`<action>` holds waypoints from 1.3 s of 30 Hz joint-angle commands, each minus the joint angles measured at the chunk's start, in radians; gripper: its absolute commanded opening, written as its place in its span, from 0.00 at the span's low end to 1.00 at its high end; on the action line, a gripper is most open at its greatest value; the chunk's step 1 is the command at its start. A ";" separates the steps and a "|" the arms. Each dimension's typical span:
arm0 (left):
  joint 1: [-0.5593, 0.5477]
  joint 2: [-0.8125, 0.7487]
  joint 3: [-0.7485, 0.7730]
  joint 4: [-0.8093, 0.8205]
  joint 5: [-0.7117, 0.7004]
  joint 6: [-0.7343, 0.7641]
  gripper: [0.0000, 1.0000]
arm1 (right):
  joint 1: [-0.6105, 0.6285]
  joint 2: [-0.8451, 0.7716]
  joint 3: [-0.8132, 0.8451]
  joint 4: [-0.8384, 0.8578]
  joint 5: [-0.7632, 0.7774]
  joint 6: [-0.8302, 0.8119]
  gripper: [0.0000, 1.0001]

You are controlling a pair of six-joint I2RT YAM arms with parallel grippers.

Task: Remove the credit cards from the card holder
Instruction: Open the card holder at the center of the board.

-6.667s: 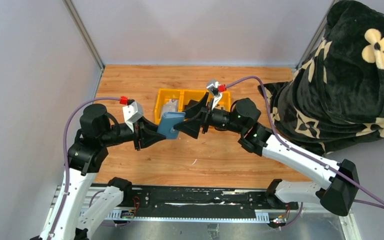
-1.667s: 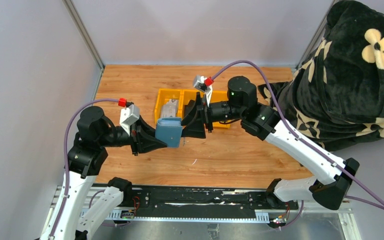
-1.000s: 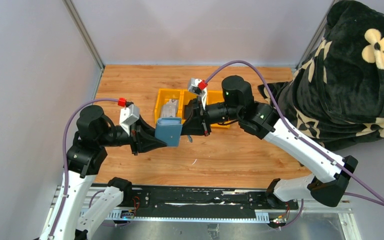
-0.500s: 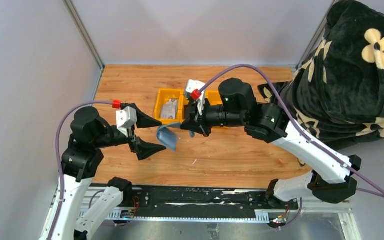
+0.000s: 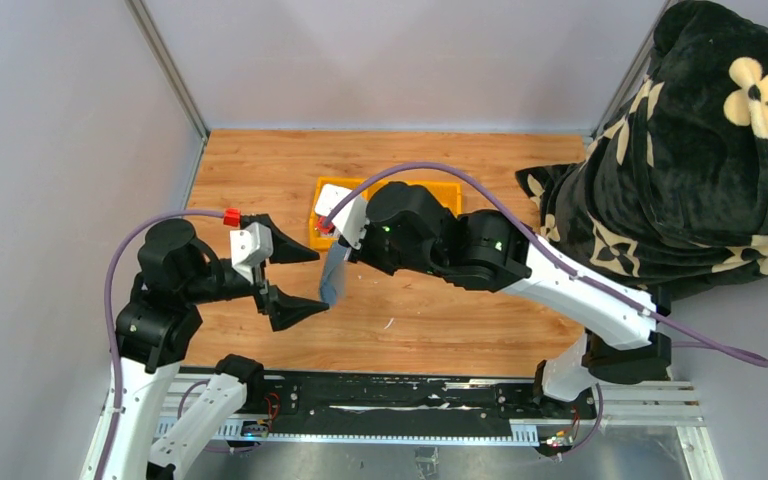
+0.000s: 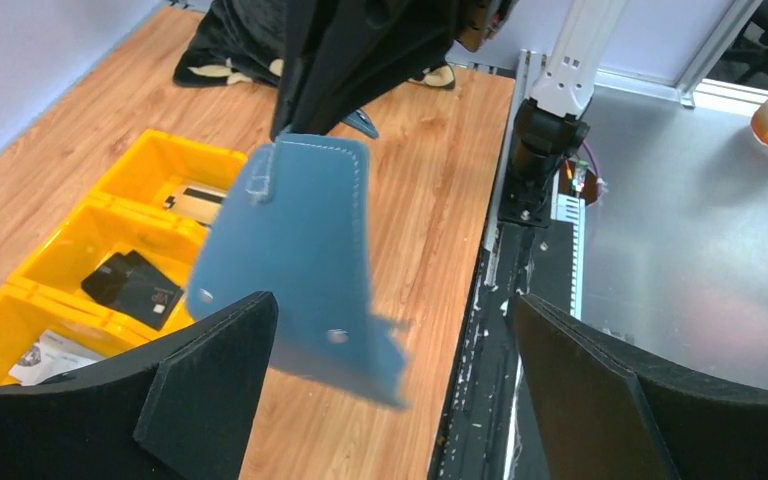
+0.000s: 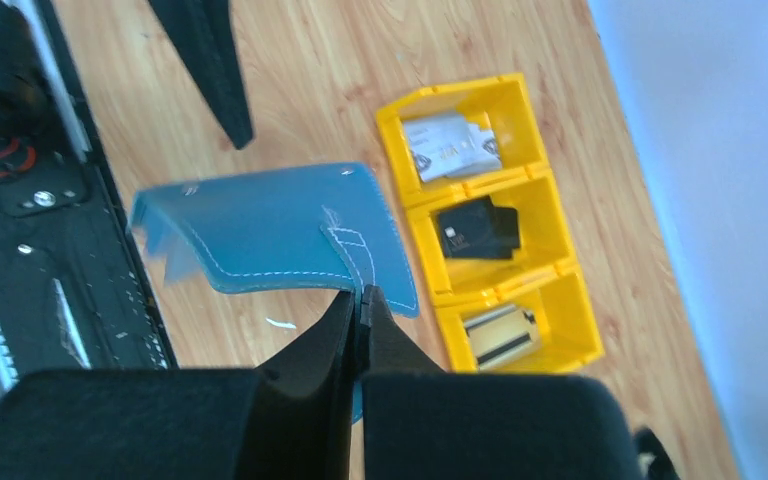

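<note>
1 high rear view looks down — 2 close wrist views share the yellow tray [image 7: 478,180].

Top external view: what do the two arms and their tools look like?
The left arm and right arm have white link shells and black joint housings. A purple cable loops to each wrist; the left one ends in a red plug. The left tool and right tool have black wedge-shaped fingers. A small green light glows on the right arm.
</note>
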State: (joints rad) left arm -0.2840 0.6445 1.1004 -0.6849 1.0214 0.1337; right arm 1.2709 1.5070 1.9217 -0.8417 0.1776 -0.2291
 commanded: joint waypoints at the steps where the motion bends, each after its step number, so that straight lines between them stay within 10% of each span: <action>1: -0.003 -0.023 0.005 -0.056 0.008 0.041 0.96 | 0.042 0.040 0.119 -0.113 0.184 -0.047 0.00; 11: -0.004 -0.046 -0.068 -0.004 -0.210 0.233 0.64 | 0.104 0.087 0.172 -0.168 0.101 -0.056 0.00; 22: -0.004 -0.112 -0.088 0.013 -0.048 0.100 0.75 | 0.124 0.178 0.283 -0.234 0.135 -0.045 0.00; 29: -0.004 -0.106 -0.123 0.061 -0.288 0.082 0.39 | 0.128 0.216 0.351 -0.245 0.056 -0.005 0.00; 39: -0.004 -0.139 -0.163 0.131 -0.308 0.041 0.38 | 0.131 0.231 0.364 -0.235 -0.027 0.035 0.00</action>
State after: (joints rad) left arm -0.2840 0.5220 0.9627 -0.6064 0.7956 0.1642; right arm 1.3808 1.7317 2.2524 -1.1019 0.2600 -0.2298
